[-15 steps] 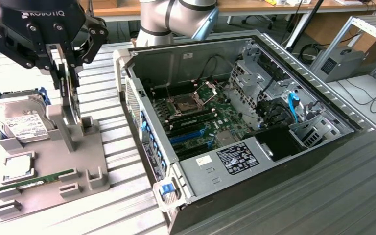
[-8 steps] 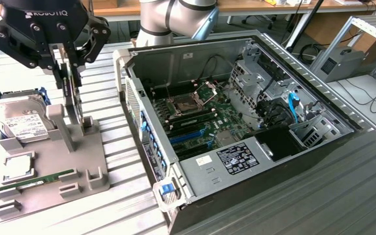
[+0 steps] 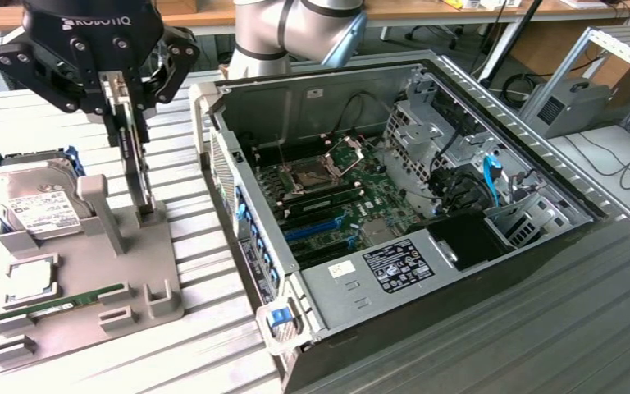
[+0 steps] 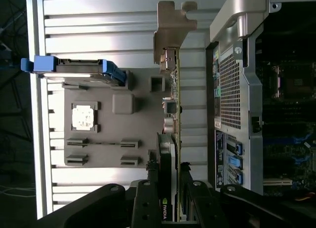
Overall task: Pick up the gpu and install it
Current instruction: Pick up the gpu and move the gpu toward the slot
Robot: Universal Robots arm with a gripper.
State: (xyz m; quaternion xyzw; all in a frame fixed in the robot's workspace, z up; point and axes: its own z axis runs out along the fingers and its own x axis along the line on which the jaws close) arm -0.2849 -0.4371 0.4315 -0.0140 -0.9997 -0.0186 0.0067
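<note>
While the exterior view shows jaws clamped on the upright gpu (image 3: 137, 172) at the grey holder (image 3: 129, 263), the wrist view reveals its beige bracket (image 4: 170, 33) and green edge.

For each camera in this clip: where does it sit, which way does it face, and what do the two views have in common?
Exterior view: off the arm, raised, looking down at the grey tray on its left and open computer case on its right; the arm and gripper show.
Wrist view: on the wrist, looking past the fingers along the graphics card they clamp, toward the tray.
Shared: gripper, graphics card, tray, hard drive, computer case.
</note>
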